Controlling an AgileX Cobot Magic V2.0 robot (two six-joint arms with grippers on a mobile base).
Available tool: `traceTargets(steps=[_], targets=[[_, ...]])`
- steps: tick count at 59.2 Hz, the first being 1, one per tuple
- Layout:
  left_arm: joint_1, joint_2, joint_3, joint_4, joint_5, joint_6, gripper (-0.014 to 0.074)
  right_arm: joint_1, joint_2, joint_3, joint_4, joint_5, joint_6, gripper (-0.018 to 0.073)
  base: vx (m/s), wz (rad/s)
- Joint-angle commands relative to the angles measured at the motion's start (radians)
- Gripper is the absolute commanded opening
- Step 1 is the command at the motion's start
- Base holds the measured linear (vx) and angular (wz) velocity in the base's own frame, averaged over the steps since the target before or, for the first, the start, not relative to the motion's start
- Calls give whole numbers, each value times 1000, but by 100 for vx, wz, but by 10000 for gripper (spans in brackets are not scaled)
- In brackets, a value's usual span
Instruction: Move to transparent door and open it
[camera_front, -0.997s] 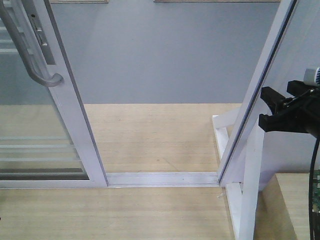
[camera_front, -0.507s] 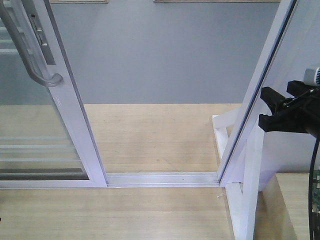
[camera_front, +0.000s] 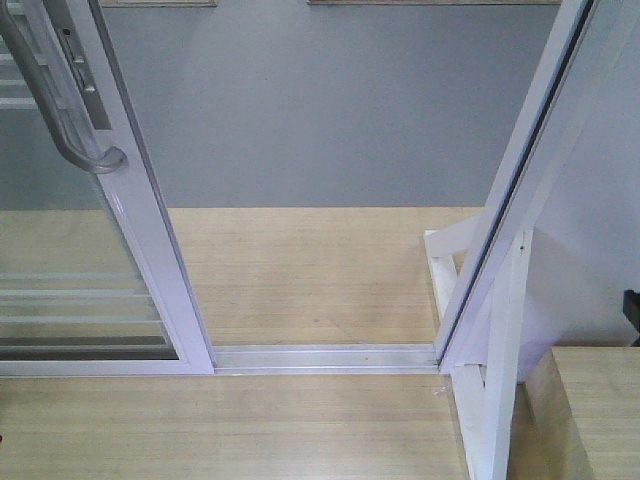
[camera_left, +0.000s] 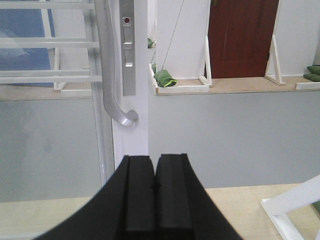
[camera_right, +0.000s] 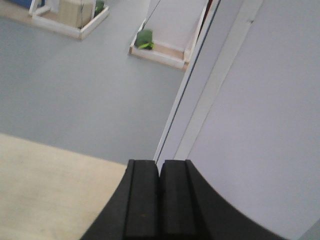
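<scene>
The transparent door (camera_front: 90, 300) stands at the left of the front view, its white edge stile (camera_front: 150, 240) carrying a curved silver handle (camera_front: 60, 110). A wide gap separates the stile from the right door frame (camera_front: 520, 180). The left wrist view faces the stile (camera_left: 140, 115), with the handle (camera_left: 114, 95) and a lock plate (camera_left: 128, 47) just above and left of my left gripper (camera_left: 155, 162). That gripper is shut on nothing and apart from the door. My right gripper (camera_right: 159, 167) is shut and empty too, beside the frame (camera_right: 200, 100). The front view shows only a black sliver of it at the right edge.
A white floor track (camera_front: 325, 357) crosses the wooden floor between door and frame. White braces (camera_front: 500, 380) and a wooden ledge (camera_front: 590, 400) stand at the right. Beyond lie grey floor, a low platform with green objects (camera_left: 164, 77) and a dark red door (camera_left: 242, 35).
The right gripper, earlier in the front view beside the right frame, has pulled back almost out of that view. The door and handle have not moved.
</scene>
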Motion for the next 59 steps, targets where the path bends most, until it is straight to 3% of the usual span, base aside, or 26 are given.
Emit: traceTargets(steps=[1,9,17,20,26,59], targets=[[-3,-3,29,-10,-76,-7,-6,-46,-117,83,36,-175,-31,-11,0,0],[-3,-3,29,-10,-76,-7,-6,-86,-302,275,111,-253,-29,-11,0,0],[-3,-3,29,-10,-76,-7,-6,-89,-481,438,114,-253,-28,-11,0,0],[-3,-3,29,-10,-76,-7,-6,-89,-540,433,113,-119,-19,-10,0,0],[-3,-3,29,-10,-75,-7,-6,-87,-529,434,109,-73,-19,-8,0,0],[-3,-3,29,-10,-76,-7,-6,-86,-526,434,106,-74,-23,-8,0,0]])
